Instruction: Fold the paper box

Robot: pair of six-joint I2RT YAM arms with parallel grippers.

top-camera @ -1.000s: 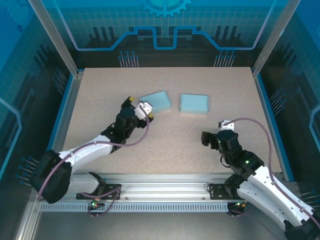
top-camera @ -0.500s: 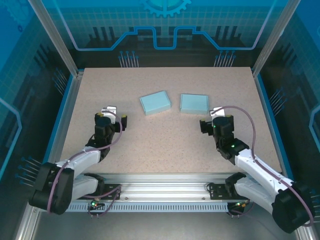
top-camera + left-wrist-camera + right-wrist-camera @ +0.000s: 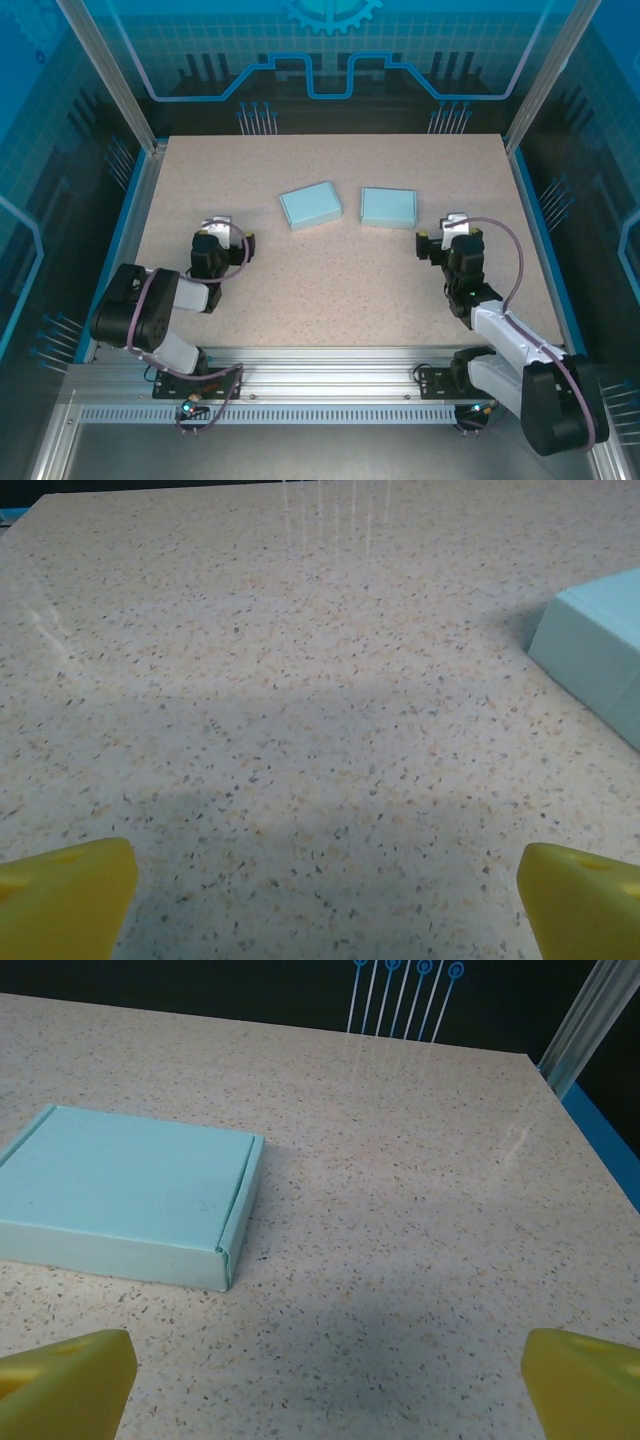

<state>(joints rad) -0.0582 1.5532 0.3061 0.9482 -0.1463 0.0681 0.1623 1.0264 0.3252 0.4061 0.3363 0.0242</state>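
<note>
On the speckled table (image 3: 330,290) lie two teal boxes (image 3: 311,205) (image 3: 388,207).

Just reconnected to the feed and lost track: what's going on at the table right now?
Nothing is being handled. The left light-blue paper box and the right light-blue paper box, both flat and apparently folded shut, lie side by side but apart on the speckled table. The left claw and right claw are both open and empty, each short of its nearer box.
</note>
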